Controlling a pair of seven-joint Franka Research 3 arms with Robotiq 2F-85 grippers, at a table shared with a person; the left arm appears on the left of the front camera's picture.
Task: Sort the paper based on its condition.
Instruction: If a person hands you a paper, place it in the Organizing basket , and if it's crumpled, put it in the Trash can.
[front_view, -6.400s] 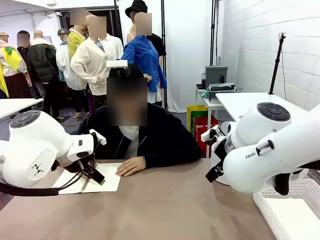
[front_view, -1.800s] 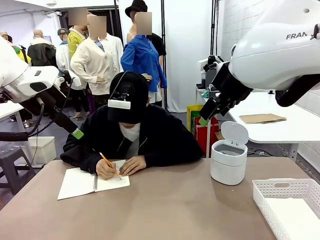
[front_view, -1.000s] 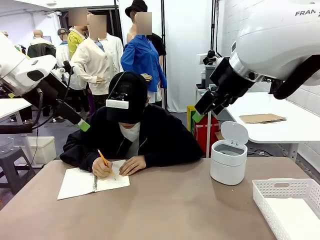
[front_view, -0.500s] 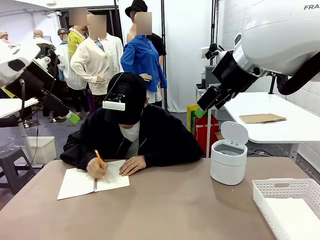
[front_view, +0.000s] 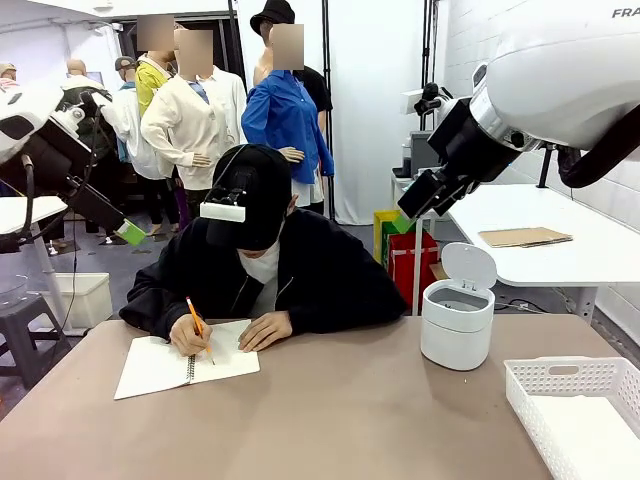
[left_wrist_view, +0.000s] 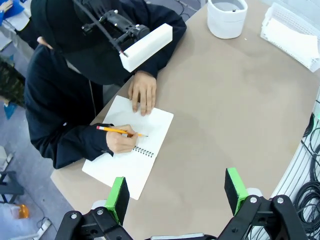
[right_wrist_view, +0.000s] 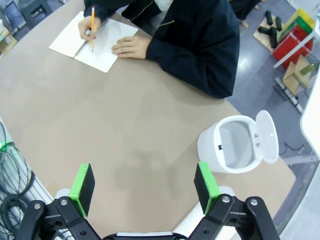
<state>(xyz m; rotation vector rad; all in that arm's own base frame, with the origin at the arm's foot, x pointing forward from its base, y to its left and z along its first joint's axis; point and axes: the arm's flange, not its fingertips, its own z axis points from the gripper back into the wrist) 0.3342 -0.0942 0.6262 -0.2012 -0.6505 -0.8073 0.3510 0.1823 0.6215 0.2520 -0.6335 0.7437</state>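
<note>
White paper lies in the slotted tray at the front right. A person at the far side writes with a pencil (front_view: 196, 325) in an open spiral notebook (front_view: 160, 365), the other hand flat on the page (left_wrist_view: 144, 91). My left gripper (front_view: 120, 228) hangs high at the far left, above and left of the notebook (left_wrist_view: 125, 155). It stands open with nothing between its fingers (left_wrist_view: 177, 192). My right gripper (front_view: 410, 212) is raised above the white bin and is open and empty too (right_wrist_view: 144, 181).
A small white bin (front_view: 458, 320) with its lid tipped open stands at the back right (right_wrist_view: 232, 145). A white slotted tray (front_view: 580, 410) sits at the front right corner. A brown cardboard sheet (front_view: 524, 237) lies on the table behind.
My left gripper has drifted left, away from the person. The right gripper has risen a good way. The person's writing hand has moved left across the notebook page.
</note>
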